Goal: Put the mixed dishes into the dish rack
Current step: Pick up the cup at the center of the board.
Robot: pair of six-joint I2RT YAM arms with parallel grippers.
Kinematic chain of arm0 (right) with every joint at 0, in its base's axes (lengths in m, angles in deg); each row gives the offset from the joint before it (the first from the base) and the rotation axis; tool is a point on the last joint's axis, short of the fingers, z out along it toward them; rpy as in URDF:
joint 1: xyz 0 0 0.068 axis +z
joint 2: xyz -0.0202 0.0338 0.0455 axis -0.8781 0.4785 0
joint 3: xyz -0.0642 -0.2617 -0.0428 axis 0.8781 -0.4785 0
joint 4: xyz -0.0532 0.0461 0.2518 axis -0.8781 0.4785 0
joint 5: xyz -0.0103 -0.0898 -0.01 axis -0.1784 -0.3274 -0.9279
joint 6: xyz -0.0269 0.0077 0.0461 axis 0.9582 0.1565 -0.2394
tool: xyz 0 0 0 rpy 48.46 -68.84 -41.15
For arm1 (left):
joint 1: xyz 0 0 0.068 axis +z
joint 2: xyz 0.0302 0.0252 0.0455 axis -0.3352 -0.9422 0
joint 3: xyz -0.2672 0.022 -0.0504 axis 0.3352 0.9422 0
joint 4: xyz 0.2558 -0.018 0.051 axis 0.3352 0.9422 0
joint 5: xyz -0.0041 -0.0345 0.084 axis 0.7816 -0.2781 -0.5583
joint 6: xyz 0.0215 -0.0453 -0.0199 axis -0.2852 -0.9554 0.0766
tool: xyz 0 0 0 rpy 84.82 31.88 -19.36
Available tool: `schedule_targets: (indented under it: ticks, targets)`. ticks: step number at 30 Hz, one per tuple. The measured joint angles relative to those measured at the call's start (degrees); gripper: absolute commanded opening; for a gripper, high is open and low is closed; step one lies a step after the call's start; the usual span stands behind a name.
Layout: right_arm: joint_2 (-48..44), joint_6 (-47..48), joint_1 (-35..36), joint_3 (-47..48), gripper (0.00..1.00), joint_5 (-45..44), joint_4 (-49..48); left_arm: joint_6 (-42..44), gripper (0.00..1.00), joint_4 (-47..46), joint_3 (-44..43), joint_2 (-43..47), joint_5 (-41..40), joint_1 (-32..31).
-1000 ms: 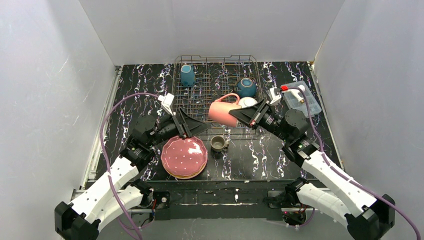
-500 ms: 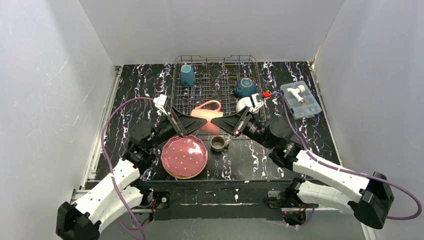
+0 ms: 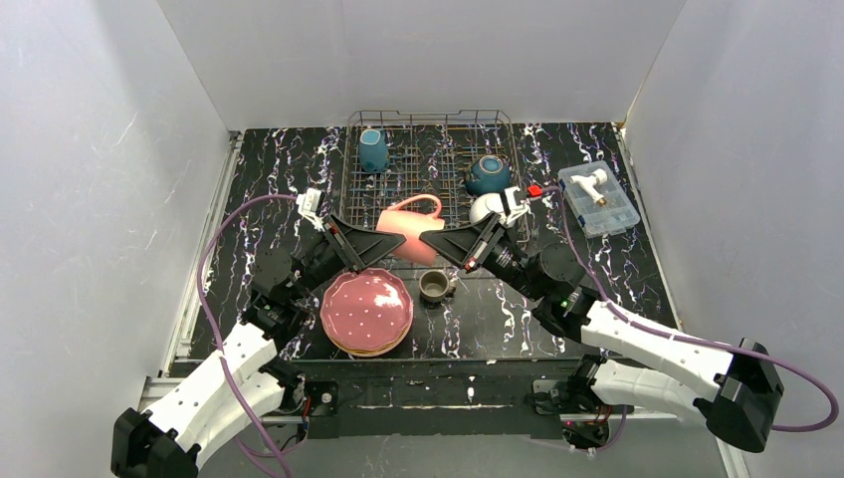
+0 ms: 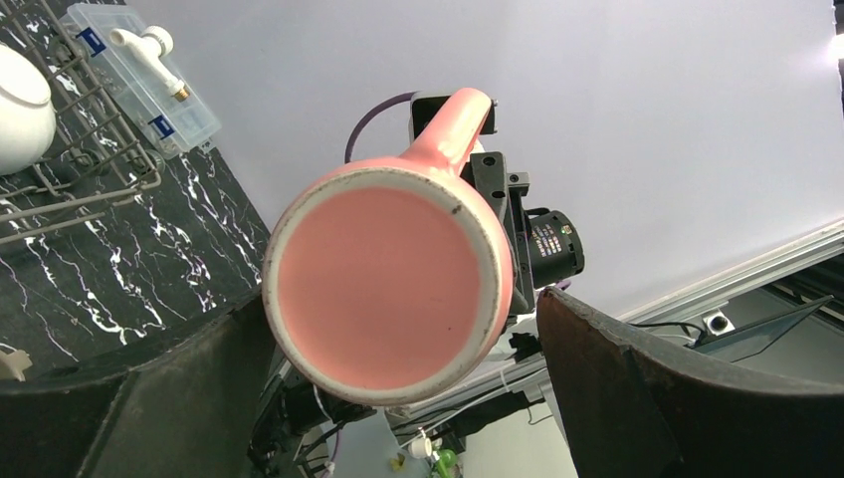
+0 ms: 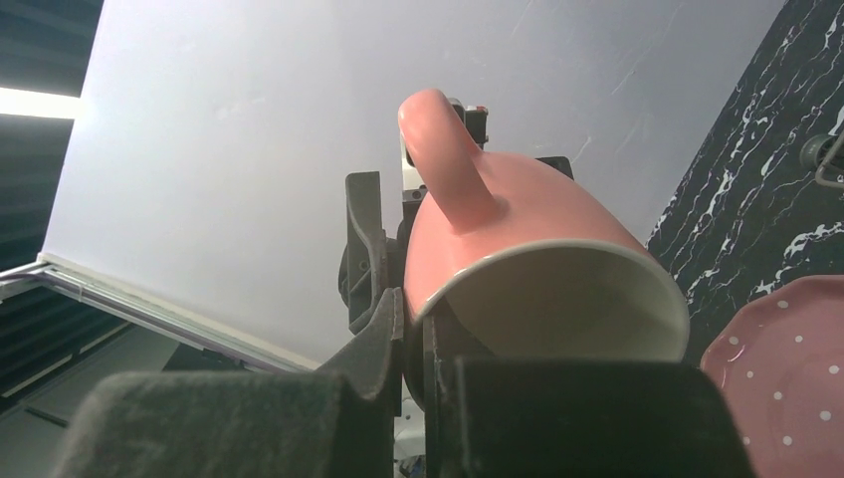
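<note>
A pink mug [image 3: 408,225] hangs on its side above the front of the grey wire dish rack [image 3: 428,114], between my two grippers. My right gripper [image 3: 431,242] is shut on the mug's rim; in the right wrist view its fingers [image 5: 383,339] pinch the rim wall of the mug [image 5: 518,229]. My left gripper [image 3: 383,245] is open, with the mug's base [image 4: 388,289] between its spread fingers [image 4: 657,388]. A blue mug [image 3: 373,149], a teal bowl [image 3: 489,174] and a white bowl [image 3: 483,207] sit in the rack. A grey-olive mug [image 3: 435,286] and a stack of dotted plates, pink on top [image 3: 366,311], stand on the table.
A clear plastic box with a white item [image 3: 598,197] lies right of the rack and also shows in the left wrist view [image 4: 139,75]. White walls close in the black marbled table [image 3: 498,309] on three sides.
My right arm moved a little left and carried the pink mug along above the rack's front middle, its base toward the left gripper. The left gripper shifted slightly to meet it.
</note>
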Motion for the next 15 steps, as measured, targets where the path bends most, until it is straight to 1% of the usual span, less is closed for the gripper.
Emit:
schedule_targets:
  ticks: [15]
  targets:
    - [0.0, -0.4, 1.8, 0.0, 0.01, -2.3, -1.2, 1.2, 0.98, -1.6, 0.0, 0.2, 0.0, 0.2]
